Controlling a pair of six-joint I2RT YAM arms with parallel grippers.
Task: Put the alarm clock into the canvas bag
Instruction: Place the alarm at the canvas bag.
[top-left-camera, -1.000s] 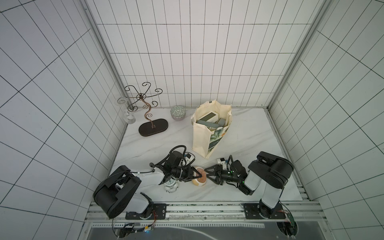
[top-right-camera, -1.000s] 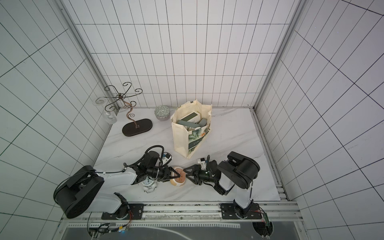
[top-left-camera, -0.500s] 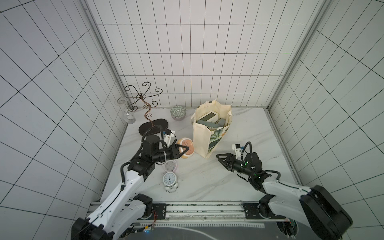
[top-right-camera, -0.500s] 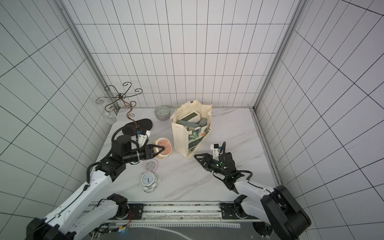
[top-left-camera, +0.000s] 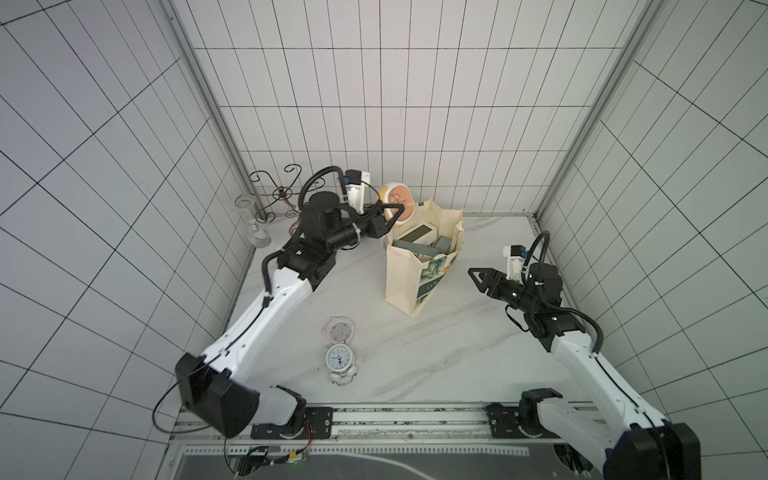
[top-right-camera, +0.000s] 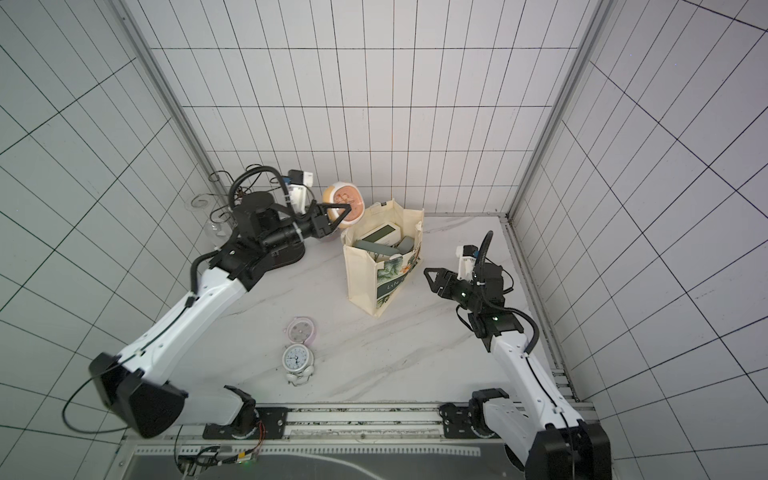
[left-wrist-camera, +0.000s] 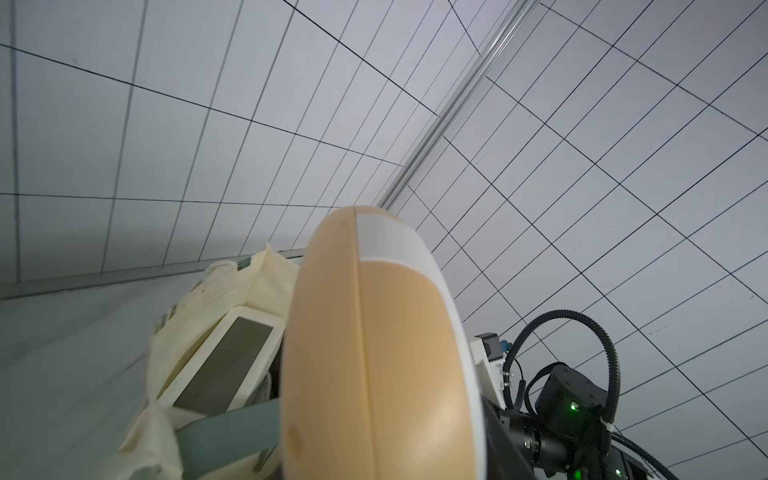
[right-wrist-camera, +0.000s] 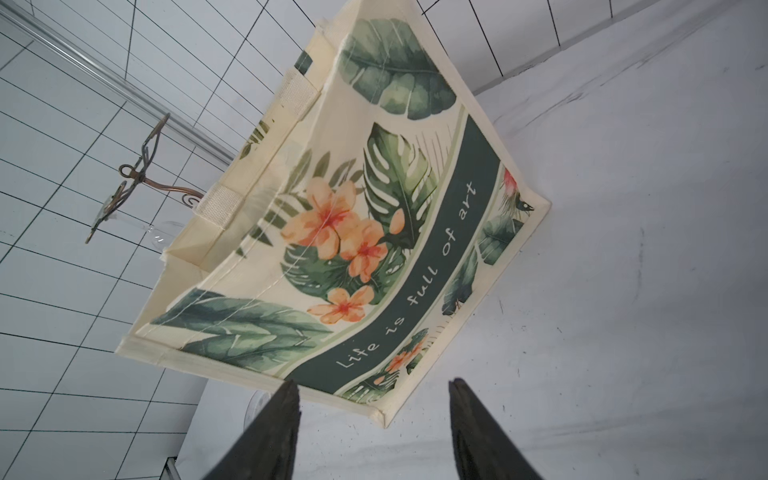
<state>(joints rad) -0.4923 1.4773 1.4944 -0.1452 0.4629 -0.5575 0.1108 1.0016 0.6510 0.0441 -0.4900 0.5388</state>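
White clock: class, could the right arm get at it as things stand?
Probably yes: the right gripper is open and empty, and only bare table lies between it and the white clock.

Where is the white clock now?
In both top views the white clock lies on the table near its front edge, left of centre, beside the pink clock.

Clock (top-left-camera: 339, 358) on table (top-left-camera: 457, 353), before canvas bag (top-left-camera: 405, 286)

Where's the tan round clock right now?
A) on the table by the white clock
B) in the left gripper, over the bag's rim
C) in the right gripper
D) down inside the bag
B: the left gripper clamps the tan round clock above the canvas bag's rim; the right gripper is open and empty.
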